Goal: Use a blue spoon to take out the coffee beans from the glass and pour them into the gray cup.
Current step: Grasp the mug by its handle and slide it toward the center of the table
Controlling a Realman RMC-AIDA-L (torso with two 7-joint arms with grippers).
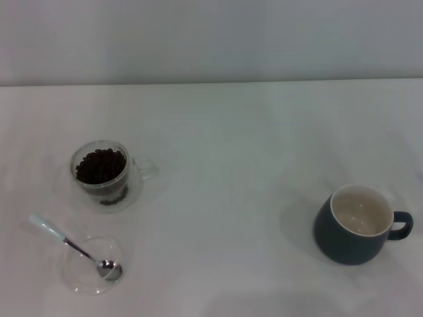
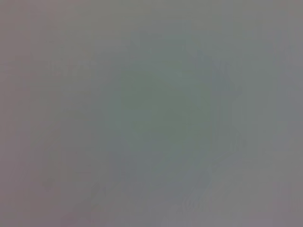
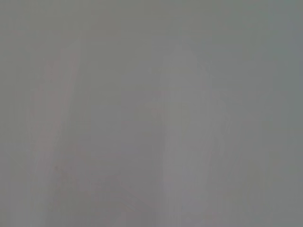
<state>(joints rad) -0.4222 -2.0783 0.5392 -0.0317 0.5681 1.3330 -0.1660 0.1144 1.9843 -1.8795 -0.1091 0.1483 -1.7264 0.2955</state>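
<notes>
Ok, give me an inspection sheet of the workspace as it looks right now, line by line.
Surface: white table, no spills seen.
Glass: upright at the robot's left, holding coffee beans.
Blue spoon: bowl resting in a shallow clear dish, handle sticking out over its rim.
Gray cup: upright at the right, inside looks empty.
Clutter: nothing seen.
End effectors: neither in view.
Cables: nothing seen.
Surroundings: plain pale wall behind the table.
</notes>
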